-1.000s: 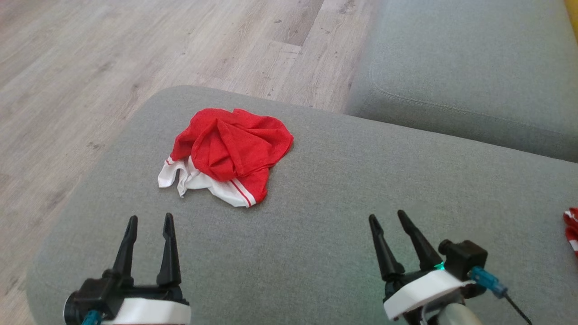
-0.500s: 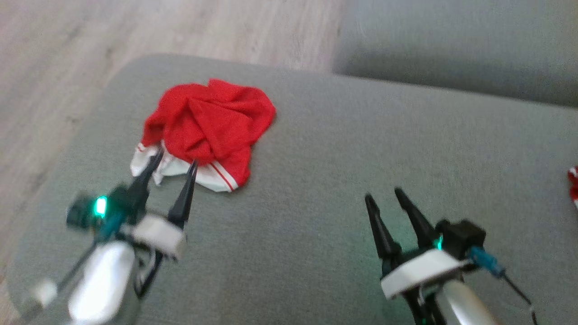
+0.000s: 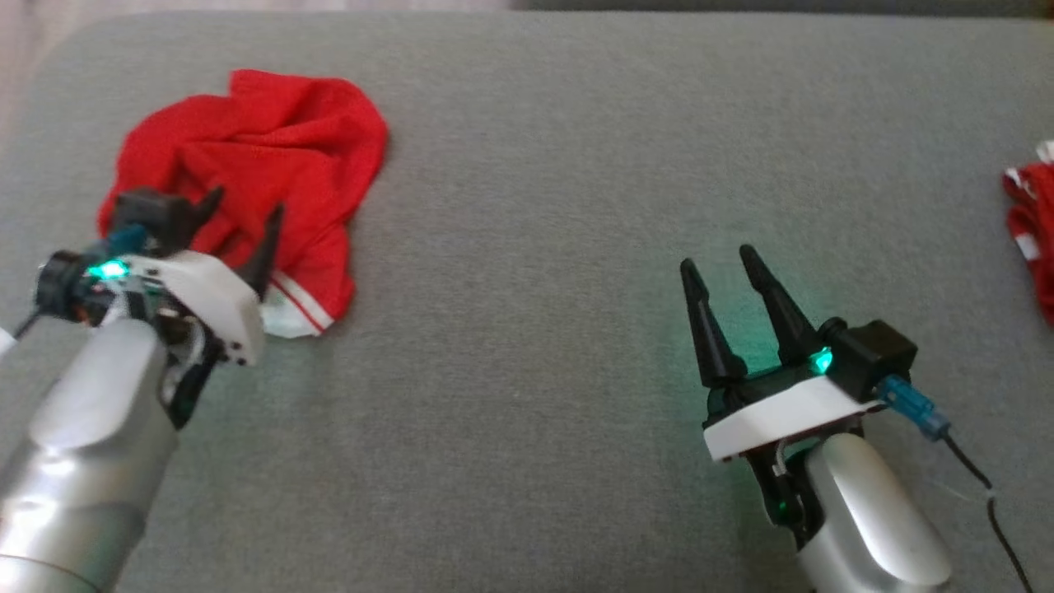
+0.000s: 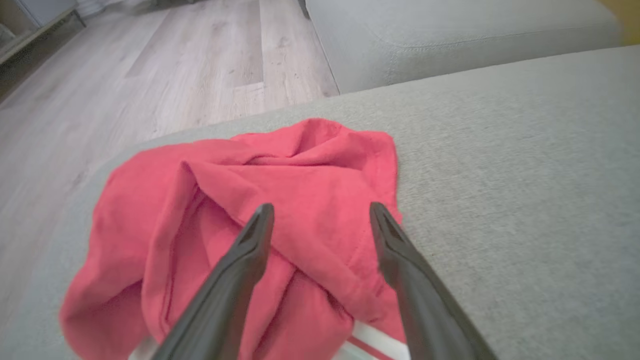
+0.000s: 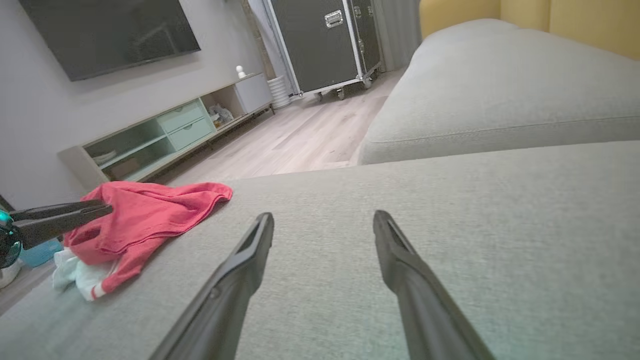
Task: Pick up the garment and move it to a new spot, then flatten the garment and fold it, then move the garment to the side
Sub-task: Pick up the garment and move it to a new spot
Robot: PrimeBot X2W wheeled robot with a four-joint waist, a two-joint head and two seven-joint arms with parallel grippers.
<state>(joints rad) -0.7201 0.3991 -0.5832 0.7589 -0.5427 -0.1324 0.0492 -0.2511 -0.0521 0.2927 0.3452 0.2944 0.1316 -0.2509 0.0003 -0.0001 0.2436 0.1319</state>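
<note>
A crumpled red garment (image 3: 272,148) with a white, red-striped hem lies at the left end of the grey sofa cushion (image 3: 535,206). My left gripper (image 3: 243,210) hangs open just over its near part, fingers spread above the red folds (image 4: 310,200) with nothing between them. My right gripper (image 3: 725,268) stands open over bare cushion to the right, well apart from the garment. In the right wrist view the garment (image 5: 145,215) lies at the left, with the left gripper's fingers (image 5: 75,212) over it and the right gripper (image 5: 322,217) above the cushion.
A second red and white cloth (image 3: 1029,222) lies at the cushion's right edge. Another grey cushion (image 4: 450,35) stands beyond a gap, with wooden floor (image 4: 150,85) past the left end. A TV unit (image 5: 165,135) and a black case (image 5: 320,40) stand across the room.
The head camera has tilted down and closer to the cushion. My left arm has reached forward until its open fingers stand over the garment. The right gripper has moved too, but less than the left.
</note>
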